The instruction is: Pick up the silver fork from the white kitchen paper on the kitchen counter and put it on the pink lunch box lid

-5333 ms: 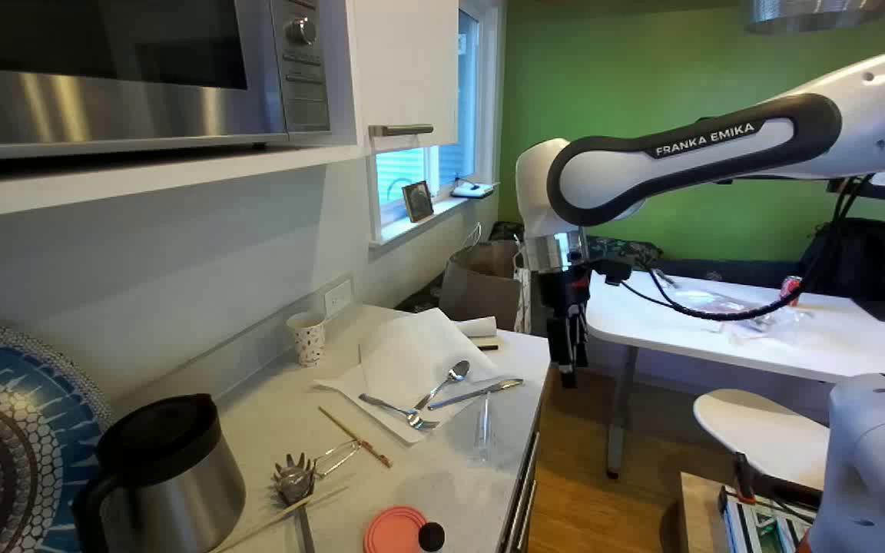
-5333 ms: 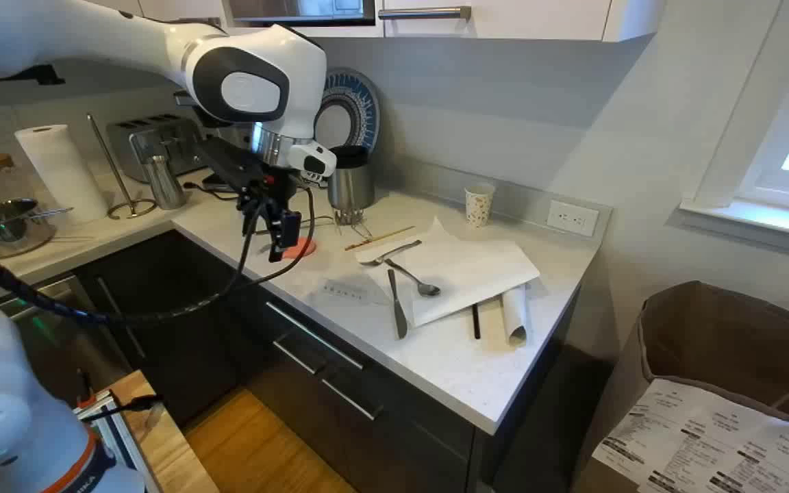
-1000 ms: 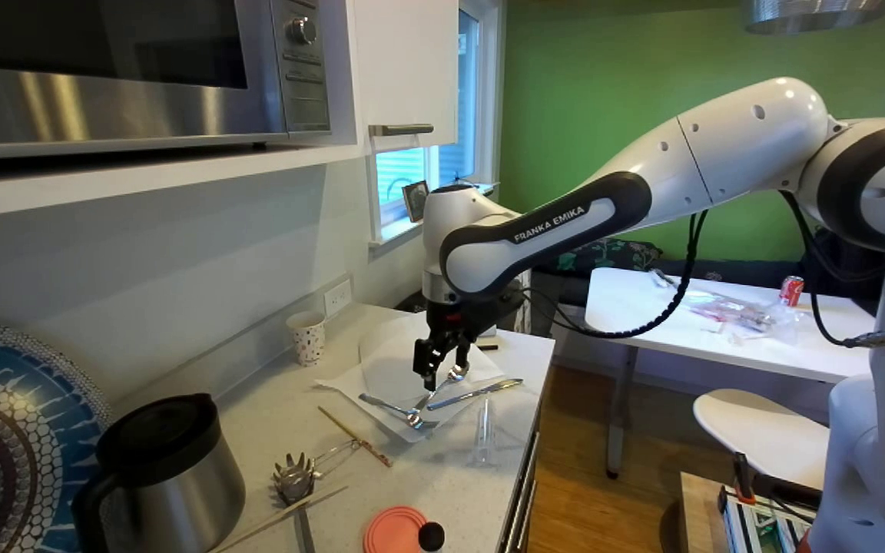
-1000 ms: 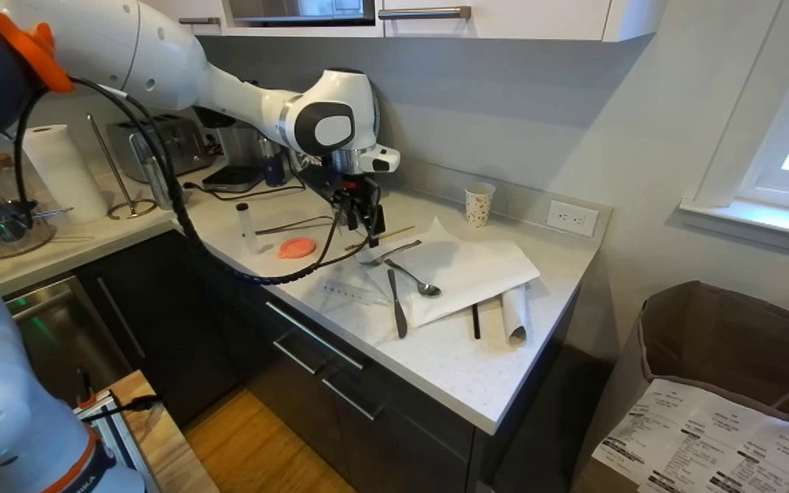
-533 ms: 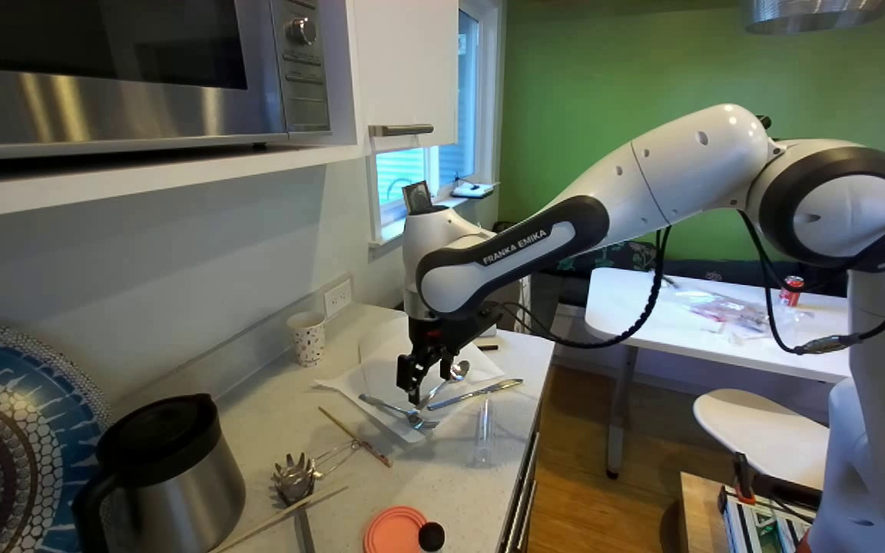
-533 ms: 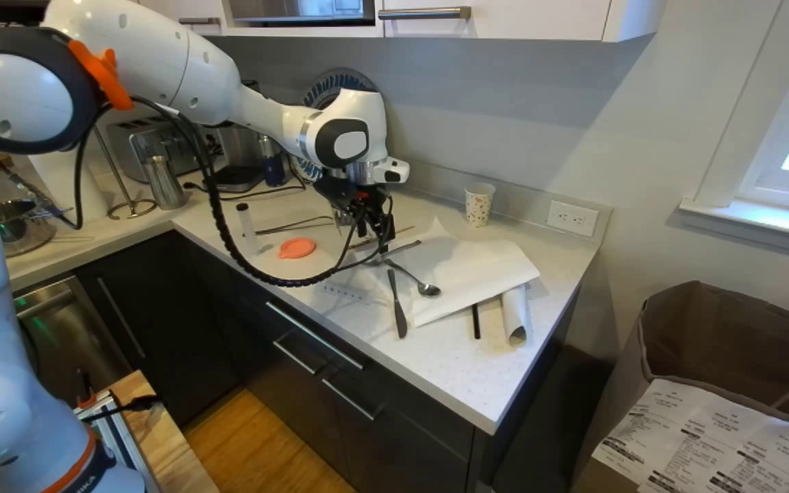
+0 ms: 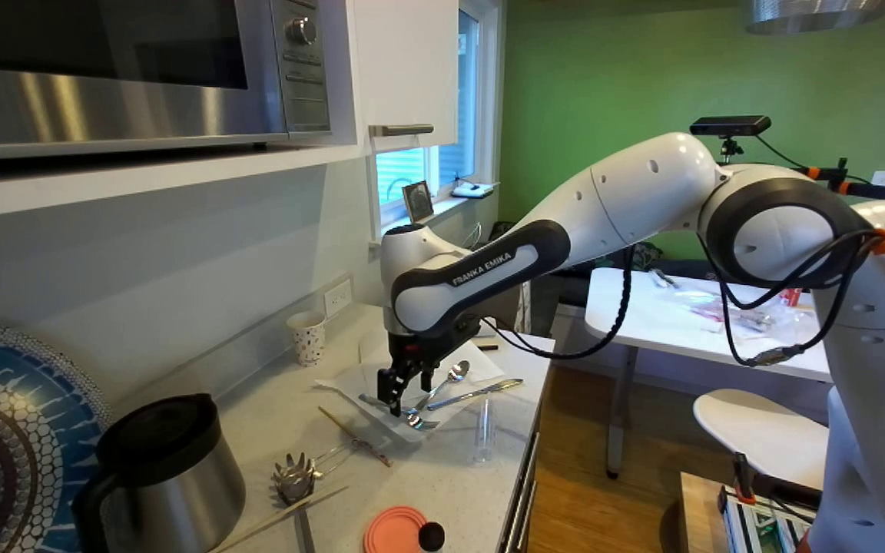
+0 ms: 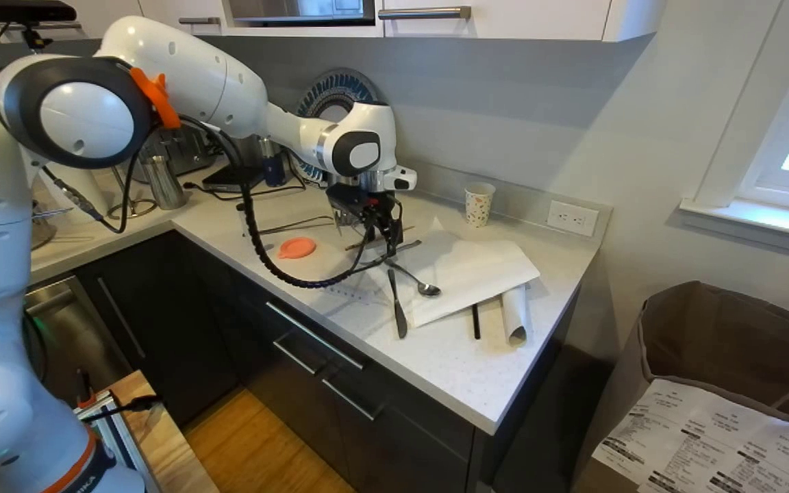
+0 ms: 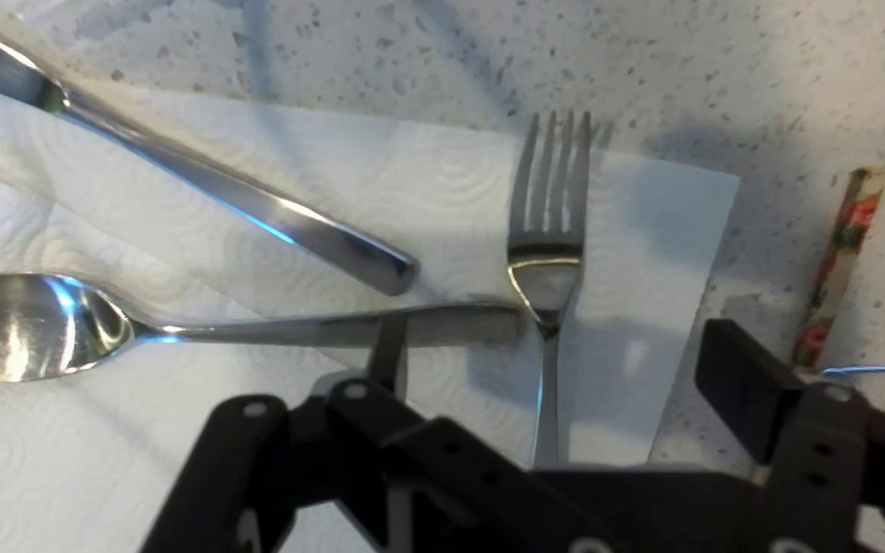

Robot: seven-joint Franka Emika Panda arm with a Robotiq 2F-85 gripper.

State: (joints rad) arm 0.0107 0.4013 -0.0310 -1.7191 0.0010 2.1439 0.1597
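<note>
Gripper [image 9: 556,349] spread wide over silver fork [image 9: 546,269]; fingers [image 9: 746,384] one each side of its hndl in wrist view; ht. above it can't be judged; lower hndl hidden behind gripper body; fork lies at a corner of the white kitchen paper [image 9: 442,177], tine tips past paper edge, over kitchen counter [image 9: 642,54].

Room L of fork (wrist view) tight: spoon [image 9: 28,326] hndl end sits right up beside fork neck, contact can't be told; finger on that side overlaps spoon hndl in view; knife [image 9: 258,201] hndl end also on paper, apart from fork; room R of fork freer: strip of paper, then its slanting edge, then counter; floral stick [image 9: 834,284] farther out, lower end just beside RH finger in view.

Pink lunch box lid [image 7: 392,530] flat on counter, well apart from fork, in both exterior views; strip of counter btwn lid & front edge; another stretch btwn lid & paper corner; black cap [image 7: 432,536] overlaps lid rim in an exterior view; clear plastic item [image 7: 485,430] btwn paper & front edge; rolled sheet [image 8: 516,315] nr counter's end edge; paper cup [image 8: 479,205] upright nr counter's back, apart from paper.
</note>
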